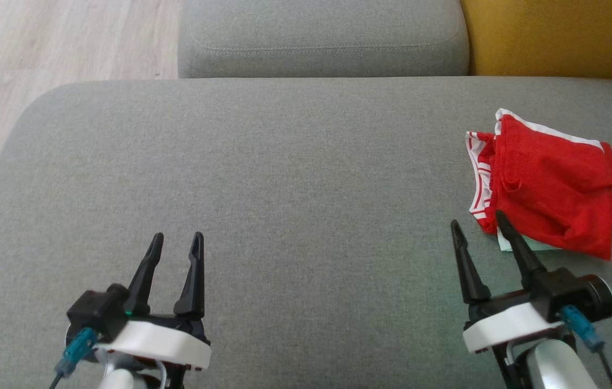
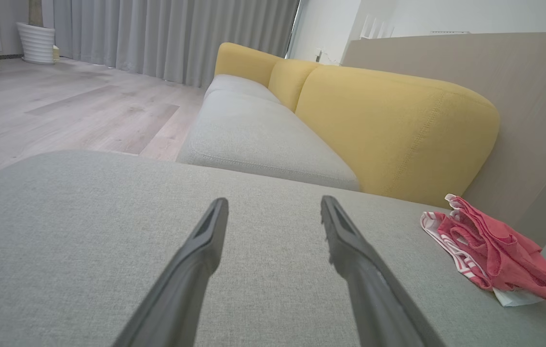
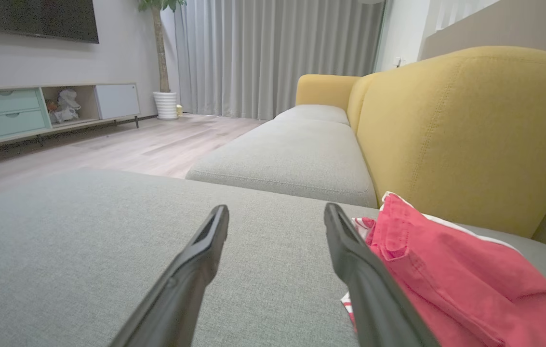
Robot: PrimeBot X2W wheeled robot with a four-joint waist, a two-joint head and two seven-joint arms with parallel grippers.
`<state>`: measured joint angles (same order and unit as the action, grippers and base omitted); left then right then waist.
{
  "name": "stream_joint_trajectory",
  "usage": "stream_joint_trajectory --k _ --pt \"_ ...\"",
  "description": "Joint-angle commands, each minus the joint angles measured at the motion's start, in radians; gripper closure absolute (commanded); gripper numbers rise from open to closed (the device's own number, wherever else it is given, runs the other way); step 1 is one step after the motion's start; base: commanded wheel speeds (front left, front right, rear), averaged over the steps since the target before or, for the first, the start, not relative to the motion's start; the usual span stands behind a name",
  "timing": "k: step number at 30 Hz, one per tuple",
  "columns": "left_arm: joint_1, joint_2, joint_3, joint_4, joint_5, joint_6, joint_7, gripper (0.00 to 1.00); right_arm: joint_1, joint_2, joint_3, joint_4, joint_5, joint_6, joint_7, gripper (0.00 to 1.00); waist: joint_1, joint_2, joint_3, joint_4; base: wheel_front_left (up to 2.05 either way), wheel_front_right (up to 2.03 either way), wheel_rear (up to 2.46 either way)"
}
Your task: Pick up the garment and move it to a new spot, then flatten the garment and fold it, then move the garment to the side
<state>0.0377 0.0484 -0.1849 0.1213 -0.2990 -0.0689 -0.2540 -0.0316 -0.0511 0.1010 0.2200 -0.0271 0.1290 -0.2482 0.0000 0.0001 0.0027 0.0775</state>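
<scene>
The garment (image 1: 551,181) is a folded red piece with white striped trim, lying on the right side of the grey sofa cushion (image 1: 284,178). A pale label or paper corner pokes out under its near edge. My right gripper (image 1: 477,221) stands open just in front of the garment's near left corner, its right finger overlapping the cloth's edge, nothing between the fingers. In the right wrist view the garment (image 3: 451,274) lies just right of the right fingertip (image 3: 338,226). My left gripper (image 1: 177,240) is open and empty at the lower left. The left wrist view shows the garment (image 2: 494,250) far to the right.
A second grey seat cushion (image 1: 322,38) lies beyond the near one, with a yellow backrest (image 1: 559,35) at the far right. Wooden floor (image 1: 41,48) lies past the cushion's left edge. A media cabinet (image 3: 22,111) and a white plant pot (image 3: 166,105) stand across the room.
</scene>
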Motion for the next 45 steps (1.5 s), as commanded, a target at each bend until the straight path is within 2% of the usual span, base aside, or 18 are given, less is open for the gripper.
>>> stream_joint_trajectory --k 1,7,13,25,42,43,45 --pt "-0.029 0.002 0.034 -0.045 0.015 0.006 -0.008 0.0 -0.023 0.001 0.014 -0.035 0.029 0.002 -0.013 0.0 0.0 -0.0001 -0.001 -0.001 0.0 0.0 0.0" --pt "-0.023 0.002 0.036 -0.052 0.057 0.025 -0.008 0.0 -0.015 0.001 0.019 0.002 0.145 0.002 -0.013 0.0 0.0 -0.0001 -0.003 -0.01 0.0 0.0 0.0" --pt "-0.02 0.002 0.039 -0.043 0.05 0.022 -0.008 0.0 -0.019 0.001 0.026 0.017 0.191 0.002 -0.013 0.0 0.0 -0.0001 -0.002 -0.02 0.0 0.0 0.0" --pt "-0.014 0.002 0.052 -0.048 0.051 -0.011 -0.008 0.0 -0.018 0.001 0.037 0.012 0.21 0.002 -0.013 0.0 0.0 -0.0001 0.0 -0.031 0.0 0.0 0.0" --pt "-0.007 0.002 0.057 -0.039 0.015 -0.025 -0.008 0.0 -0.017 0.001 0.039 0.017 0.209 0.002 -0.014 0.0 0.0 -0.0001 -0.004 -0.027 0.0 0.0 0.0" --pt "0.022 0.0 0.016 -0.013 0.015 -0.021 0.0 1.0 0.003 0.001 0.016 0.047 0.204 0.0 0.0 1.0 0.0 -0.0001 -0.004 -0.027 0.0 0.0 0.0" --pt "0.026 0.0 0.01 0.018 0.014 -0.02 0.002 1.0 0.008 0.001 0.018 0.074 0.204 0.0 0.002 1.0 0.0 -0.0001 -0.005 -0.027 0.0 0.0 0.0"
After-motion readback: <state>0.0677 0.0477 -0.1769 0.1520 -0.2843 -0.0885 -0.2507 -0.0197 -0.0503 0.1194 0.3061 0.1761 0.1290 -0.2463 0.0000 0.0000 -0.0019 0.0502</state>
